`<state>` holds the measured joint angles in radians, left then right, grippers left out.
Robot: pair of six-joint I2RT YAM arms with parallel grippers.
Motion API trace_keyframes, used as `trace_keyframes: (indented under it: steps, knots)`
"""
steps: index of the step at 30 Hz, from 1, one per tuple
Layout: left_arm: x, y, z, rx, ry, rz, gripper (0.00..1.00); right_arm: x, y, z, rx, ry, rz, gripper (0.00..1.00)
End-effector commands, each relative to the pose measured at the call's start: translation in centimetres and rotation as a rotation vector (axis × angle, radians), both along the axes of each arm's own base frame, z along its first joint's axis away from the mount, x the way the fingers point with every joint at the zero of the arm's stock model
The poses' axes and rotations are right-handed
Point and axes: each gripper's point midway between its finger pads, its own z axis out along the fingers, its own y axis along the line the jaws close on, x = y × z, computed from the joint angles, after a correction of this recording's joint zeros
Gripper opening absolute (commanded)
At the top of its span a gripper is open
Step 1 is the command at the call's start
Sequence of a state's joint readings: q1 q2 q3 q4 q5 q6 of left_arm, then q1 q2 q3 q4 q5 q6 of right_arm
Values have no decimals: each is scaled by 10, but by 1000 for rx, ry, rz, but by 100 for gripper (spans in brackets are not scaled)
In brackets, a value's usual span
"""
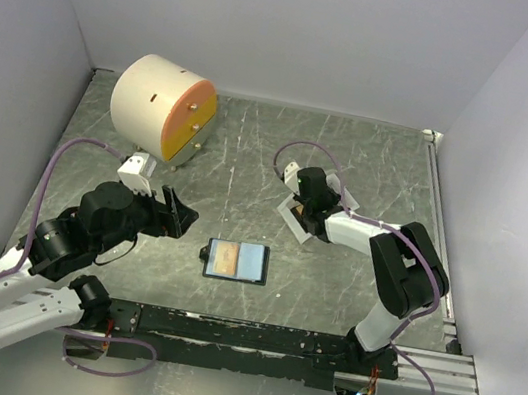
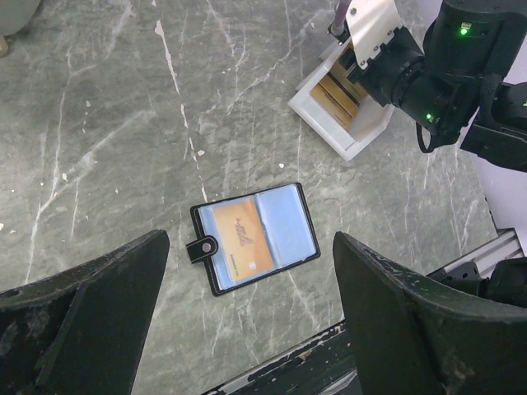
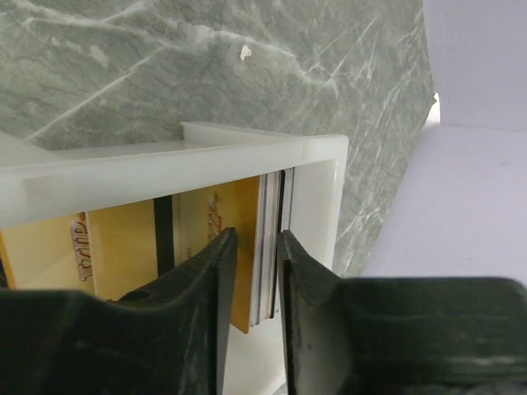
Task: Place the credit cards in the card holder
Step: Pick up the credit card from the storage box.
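Note:
The black card holder (image 1: 236, 260) (image 2: 255, 237) lies open on the table, near the front middle. An orange credit card (image 2: 240, 240) sits in its left pocket; the right pocket looks pale blue. My left gripper (image 1: 180, 214) (image 2: 249, 263) hovers open above and to the left of the holder, with nothing between its fingers. More credit cards (image 3: 268, 247) (image 2: 339, 97) stand on edge in the white tray (image 3: 206, 156) (image 1: 290, 226). My right gripper (image 1: 305, 205) (image 3: 257, 239) reaches into the tray. Its jaws are closing on a thin stack of these cards, a gold-brown face at the left.
A big cream cylinder with an orange face (image 1: 162, 108) lies at the back left. White walls enclose the table on three sides. A black rail (image 1: 251, 337) runs along the near edge by the arm bases.

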<state>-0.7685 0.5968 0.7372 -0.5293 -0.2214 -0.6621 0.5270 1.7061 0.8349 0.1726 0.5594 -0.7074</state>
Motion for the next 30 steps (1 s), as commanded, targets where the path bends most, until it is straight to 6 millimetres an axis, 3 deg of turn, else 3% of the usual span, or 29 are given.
trace_keyframes:
  steps: [1, 4, 13, 17, 30]
  knots:
    - [0, 5, -2, 6, 2, 18, 92, 7, -2, 17, 35, -41, -21, 22]
    - [0, 5, -1, 4, 0, 19, 92, 7, -3, 17, 40, -37, -25, 17]
    - [1, 4, -2, 8, 0, 16, 92, 9, -2, 30, 83, -43, -29, 16]
    - [1, 4, -2, 7, 0, 15, 93, 7, 1, 33, 102, -41, -17, 0]
    - [0, 1, -3, 9, 14, 7, 92, -8, 12, 52, 219, 35, -7, 0]
